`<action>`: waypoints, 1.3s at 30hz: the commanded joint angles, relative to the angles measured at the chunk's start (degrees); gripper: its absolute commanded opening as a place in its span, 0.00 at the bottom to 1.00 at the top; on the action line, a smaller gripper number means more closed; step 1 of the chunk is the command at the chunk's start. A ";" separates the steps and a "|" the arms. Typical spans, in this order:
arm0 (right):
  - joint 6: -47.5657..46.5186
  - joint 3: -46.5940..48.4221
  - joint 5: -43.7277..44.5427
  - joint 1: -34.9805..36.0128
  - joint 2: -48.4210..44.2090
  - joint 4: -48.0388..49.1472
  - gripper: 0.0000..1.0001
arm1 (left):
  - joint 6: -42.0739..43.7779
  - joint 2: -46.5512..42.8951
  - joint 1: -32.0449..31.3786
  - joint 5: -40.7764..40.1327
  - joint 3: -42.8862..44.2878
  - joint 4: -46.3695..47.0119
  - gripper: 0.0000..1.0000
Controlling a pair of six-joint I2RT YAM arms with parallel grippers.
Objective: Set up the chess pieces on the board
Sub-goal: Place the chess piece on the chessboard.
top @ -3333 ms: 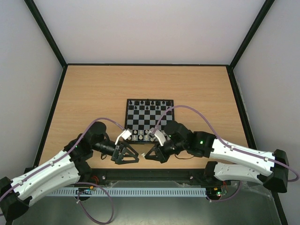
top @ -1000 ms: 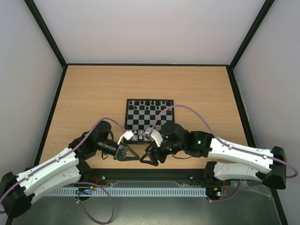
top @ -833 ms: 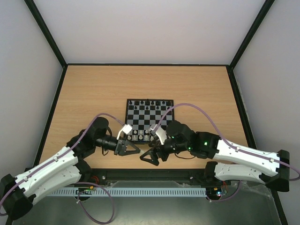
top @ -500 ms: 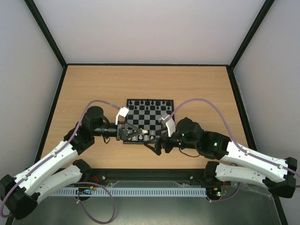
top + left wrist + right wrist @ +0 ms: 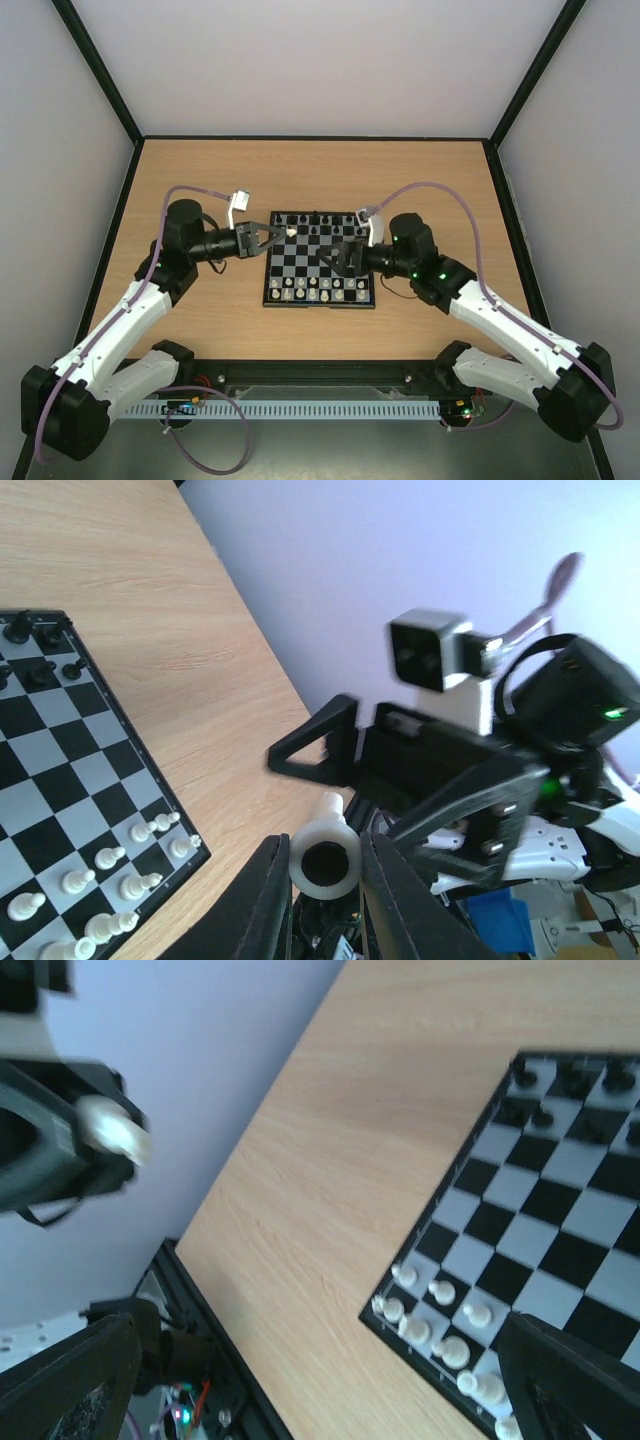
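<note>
**Fig.** Two-arm placement over the board (image 5: 318,303). My left gripper (image 5: 276,235) is clamped on a white chessman (image 5: 322,858), its base turned toward the wrist camera (which kind of piece I cannot tell). I hold it above the far-left part of the board, probably to lower it onto a free square. My right gripper (image 5: 337,258) hovers over the right half with its jaws spread wide and nothing between them, apparently ready for another piece. The near ranks carry white chess pieces (image 5: 315,291); black pieces (image 5: 316,220) stand along the far edge.
</note>
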 commanded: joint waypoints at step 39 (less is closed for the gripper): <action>6.79 -18.04 -10.14 -0.23 5.62 14.51 0.99 | 1.20 7.70 0.27 2.10 1.86 -1.26 0.09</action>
